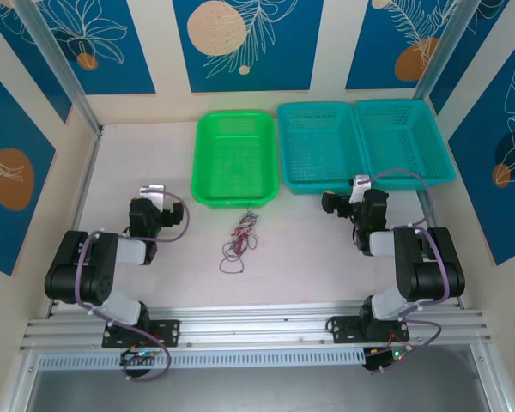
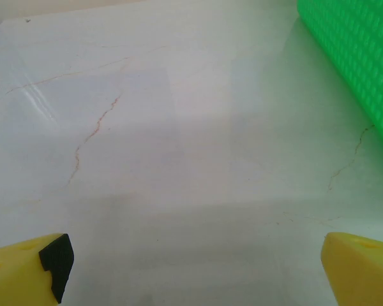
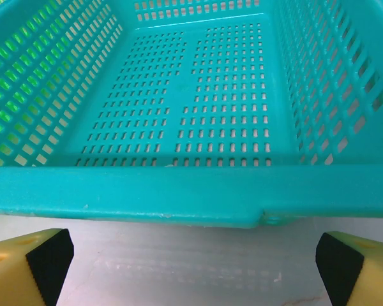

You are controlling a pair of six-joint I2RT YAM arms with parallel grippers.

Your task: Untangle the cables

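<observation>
The cables (image 1: 242, 236) lie in one small tangle on the pale table, just in front of the green basket. I make out thin red and dark loops; a white strand is too faint to tell. My left gripper (image 1: 153, 192) hovers low over the table well to the left of the tangle. It is open, its yellow fingertips (image 2: 25, 271) spread wide over bare table in the left wrist view. My right gripper (image 1: 347, 192) sits to the right of the tangle, open, its fingertips (image 3: 360, 268) spread facing a teal basket's near rim (image 3: 179, 191).
A green basket (image 1: 234, 159) and two teal baskets (image 1: 318, 146) (image 1: 403, 142) stand in a row at the back. The green basket's side (image 2: 357, 57) runs along the right of the left wrist view. Walls close the table on three sides; a metal rail (image 1: 257, 322) runs along the near edge.
</observation>
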